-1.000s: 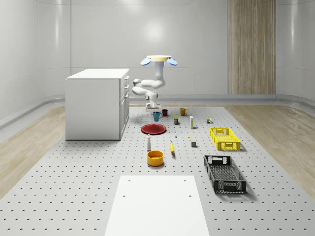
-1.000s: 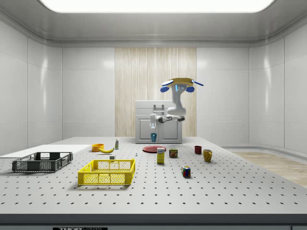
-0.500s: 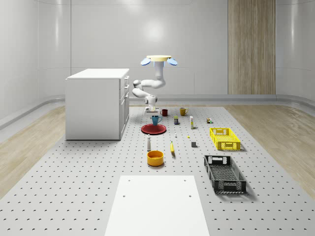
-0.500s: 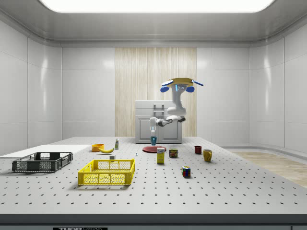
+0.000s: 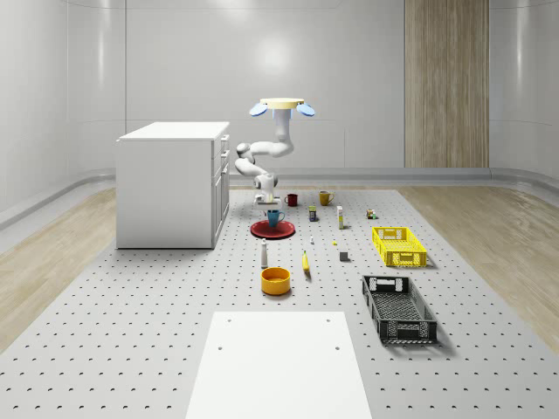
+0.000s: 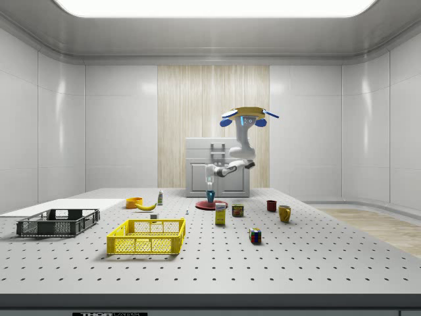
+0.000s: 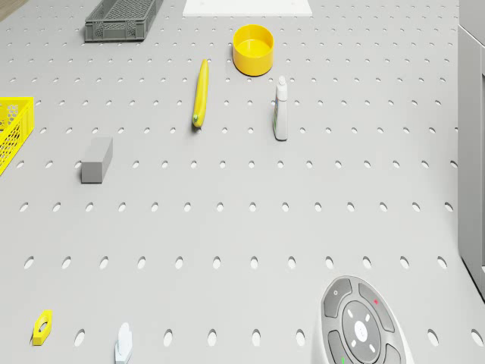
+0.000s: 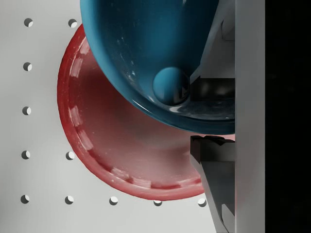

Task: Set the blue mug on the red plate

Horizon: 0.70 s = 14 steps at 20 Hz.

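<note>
**One blue mug held over the red plate**

One blue mug (image 5: 274, 216) hangs in the gripper (image 5: 272, 205) directly above the red plate (image 5: 272, 230), which lies flat on the perforated table (image 5: 157, 332). In the wrist view the mug (image 8: 155, 58) sits clamped at its rim between the fingers (image 8: 214, 150), with the plate (image 8: 112, 145) spread beneath it; whether the mug's base touches the plate cannot be told. In the side view the mug (image 6: 210, 195) stands upright just over the plate (image 6: 212, 205).

The drone (image 5: 282, 106) hovers high above the far end of the table, beside the white cabinet (image 5: 170, 183) and behind the plate as the whole-scene view looks. Its white arm (image 5: 262, 157) bends down and forward to the mug.

Beyond the plate stand a dark red mug (image 5: 292, 200) and a yellow mug (image 5: 325, 198). Nearer the whole-scene camera are a small white bottle (image 5: 264, 254), a banana (image 5: 306, 262) and an orange bowl (image 5: 275, 280). Towards the whole-scene view's right lie a yellow crate (image 5: 399, 246) and a black crate (image 5: 399, 309). The drone view takes in the banana (image 7: 201, 92), the bottle (image 7: 281, 108), the bowl (image 7: 253, 49) and a grey block (image 7: 97, 160).
</note>
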{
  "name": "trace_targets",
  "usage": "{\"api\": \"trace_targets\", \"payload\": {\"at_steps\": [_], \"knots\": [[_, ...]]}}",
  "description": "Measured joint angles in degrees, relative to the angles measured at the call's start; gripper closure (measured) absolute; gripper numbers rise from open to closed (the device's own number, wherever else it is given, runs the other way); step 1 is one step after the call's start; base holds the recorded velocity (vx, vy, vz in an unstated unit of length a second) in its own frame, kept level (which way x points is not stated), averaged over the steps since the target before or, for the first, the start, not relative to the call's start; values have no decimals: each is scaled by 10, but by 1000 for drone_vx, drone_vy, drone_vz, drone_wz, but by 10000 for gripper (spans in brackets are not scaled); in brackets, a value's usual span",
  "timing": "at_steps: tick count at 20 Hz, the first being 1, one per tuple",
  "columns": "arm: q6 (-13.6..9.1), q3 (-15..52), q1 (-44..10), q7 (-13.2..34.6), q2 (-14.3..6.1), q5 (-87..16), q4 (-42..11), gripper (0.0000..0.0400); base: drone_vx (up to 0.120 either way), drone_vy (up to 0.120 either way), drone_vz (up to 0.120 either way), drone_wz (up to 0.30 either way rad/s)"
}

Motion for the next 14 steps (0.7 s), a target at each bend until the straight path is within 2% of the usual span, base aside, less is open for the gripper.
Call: {"api": "trace_targets", "payload": {"at_steps": [2,3,5,8,11,14], "knots": [[4,-7,-2,1,3,-7,7,300,0,0,0,0],[5,-10,-2,1,4,-9,9,276,0,0,0,0],[7,-14,-3,2,7,-13,13,167,0,0,0,0],[4,-10,0,2,6,-10,10,79,0,0,0,0],[-4,2,5,2,3,0,0,37,0,0,0,0],[-11,13,10,2,0,11,-9,18,0,0,0,0]]}}
